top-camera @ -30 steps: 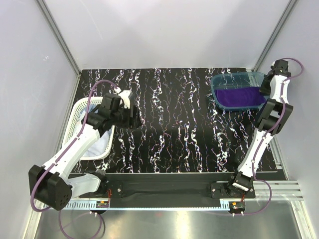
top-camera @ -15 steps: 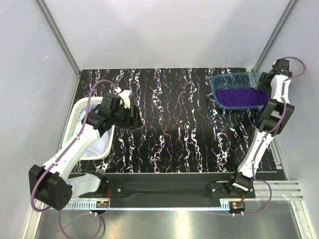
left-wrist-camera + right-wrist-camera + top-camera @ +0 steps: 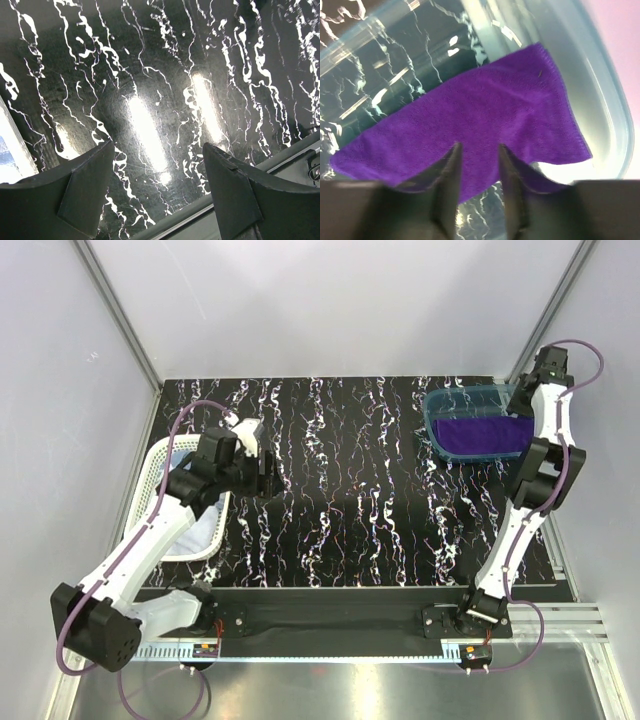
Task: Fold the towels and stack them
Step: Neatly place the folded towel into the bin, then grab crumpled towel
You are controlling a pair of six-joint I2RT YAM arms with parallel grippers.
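The black, white-veined tabletop (image 3: pixel 350 500) carries two containers, well apart. At its left edge stands a white perforated basket (image 3: pixel 152 485). The left arm reaches up across it, hiding much of its right rim and inside. What shows of the inside holds a pale blue-white towel (image 3: pixel 203 530), bunched at the near end.

In the far right corner sits a clear teal bin (image 3: pixel 470 391). A purple towel (image 3: pixel 485 115) lies in it as a single flat layer that covers most of the floor. The marbled top shows through the bare floor along the towel's edge. From above, the right arm's upper links cross the bin's right end and cover that edge of the towel.

The left pincer (image 3: pixel 157 146) hangs just right of the basket, over bare tabletop. Its fingers are spread wide with nothing between them. Its wrist view shows only the glossy surface with lamp glare, a sliver of the basket at the left edge, and a grey rail along the tabletop's edge.

The right pincer (image 3: pixel 478 150) is above the bin and points down at the purple towel. Its fingers are partly spread, with a narrow gap through which the cloth shows. They pinch nothing. I cannot tell whether the tips touch the cloth.
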